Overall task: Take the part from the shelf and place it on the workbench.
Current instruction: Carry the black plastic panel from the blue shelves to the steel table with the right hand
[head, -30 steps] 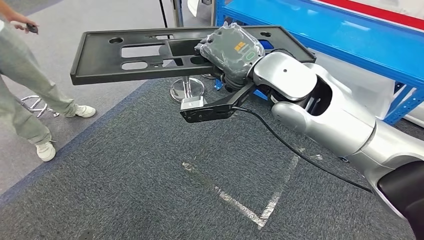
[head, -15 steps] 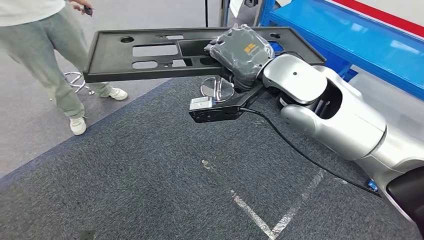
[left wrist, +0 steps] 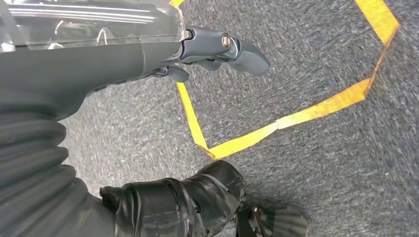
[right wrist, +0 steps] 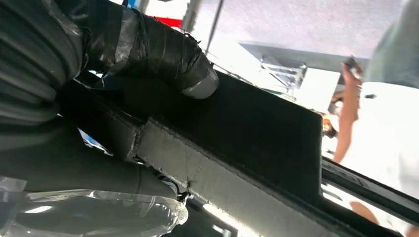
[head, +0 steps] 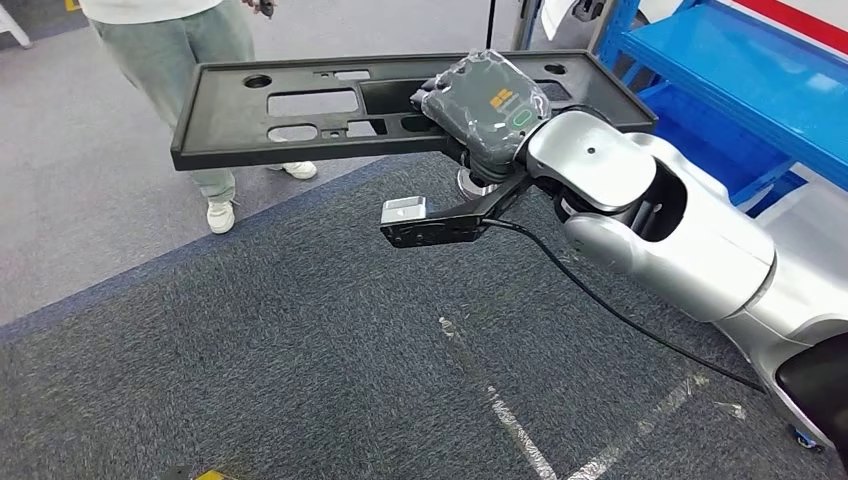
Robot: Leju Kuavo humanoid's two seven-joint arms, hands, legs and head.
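At the far left of the head view we see a person [head: 190, 40] in grey-green trousers and white shoes standing on the pale grey floor [head: 60, 180], beyond the edge of the dark speckled carpet [head: 250, 360]; to the right of the person, and partly in front of the legs, we see the long flat black plastic panel with rectangular cut-outs [head: 300, 105], the part of the task, held level in the air above the carpet and touching no surface; our right hand [head: 485, 105], wrapped in a clear plastic cover, grips the panel near its right end, with the silver right arm [head: 660, 225] running down to the lower right; a strip of white tape [head: 520, 430] crosses the carpet below; at the far right stands the blue metal shelf [head: 740, 80]; in the right wrist view the taped dark thumb [right wrist: 163, 57] presses on the panel's edge; in the left wrist view our left hand [left wrist: 148, 54] hangs over carpet marked with yellow tape [left wrist: 291, 118], holding nothing, its fingers loosely extended.
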